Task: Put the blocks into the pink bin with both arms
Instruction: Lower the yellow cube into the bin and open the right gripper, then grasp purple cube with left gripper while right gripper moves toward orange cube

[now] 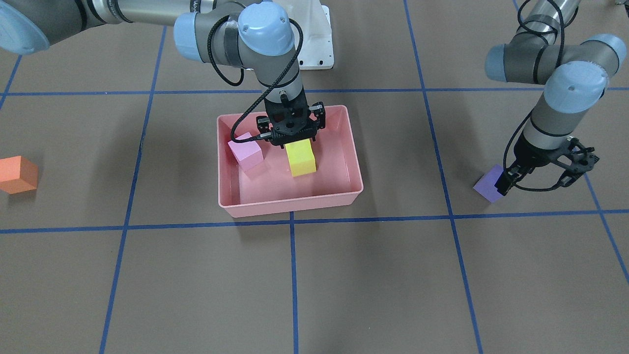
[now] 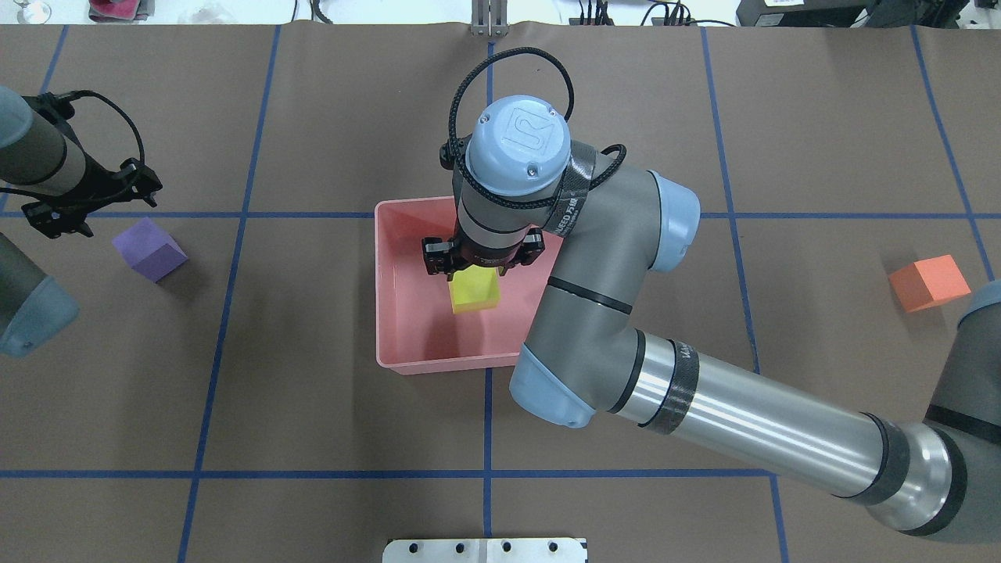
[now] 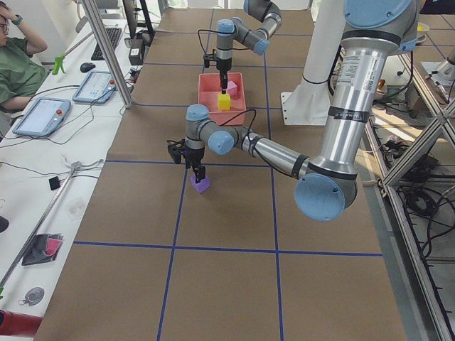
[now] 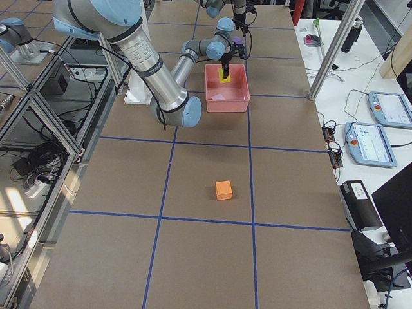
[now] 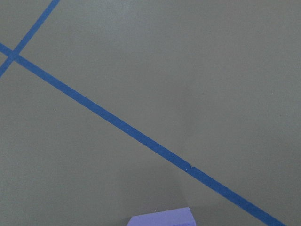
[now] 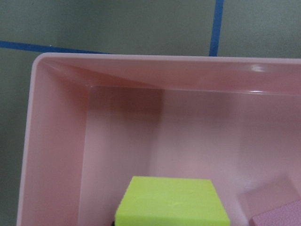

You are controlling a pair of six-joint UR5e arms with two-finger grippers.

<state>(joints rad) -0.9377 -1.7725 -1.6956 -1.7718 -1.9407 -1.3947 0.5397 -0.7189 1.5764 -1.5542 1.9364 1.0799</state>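
1. Bearings are read on the overhead view, with 12 o'clock pointing away from the robot. The pink bin (image 2: 438,364) sits near the middle of the brown table (image 2: 336,414), which is marked with blue tape lines (image 2: 352,474).
2. The right gripper (image 1: 294,142) points straight down into the bin. Its fingers are opening over the yellow block (image 1: 301,160), no longer gripping it. The block is near the bin's centre. Whether its underside touches the bin floor cannot be told.
3. The pink-lilac block (image 1: 245,153) lies on the bin floor at about 3 o'clock of the yellow block. It is near that block but apart from it, and close to the bin wall on that side. In the overhead view the right arm hides it.
4. The left gripper (image 1: 533,183) is spread wide and holds nothing. It hangs low over the table by the purple block (image 1: 486,184), and in the front-facing view one finger is just beside the block. Whether they touch cannot be told. The left wrist camera shows only an edge of this block at the bottom of its picture.
5. The purple block rests on the table at 9 o'clock of the bin, well apart from it.
6. The orange block (image 2: 929,282) rests on the table at 3 o'clock of the bin, well apart from the bin and from both grippers.
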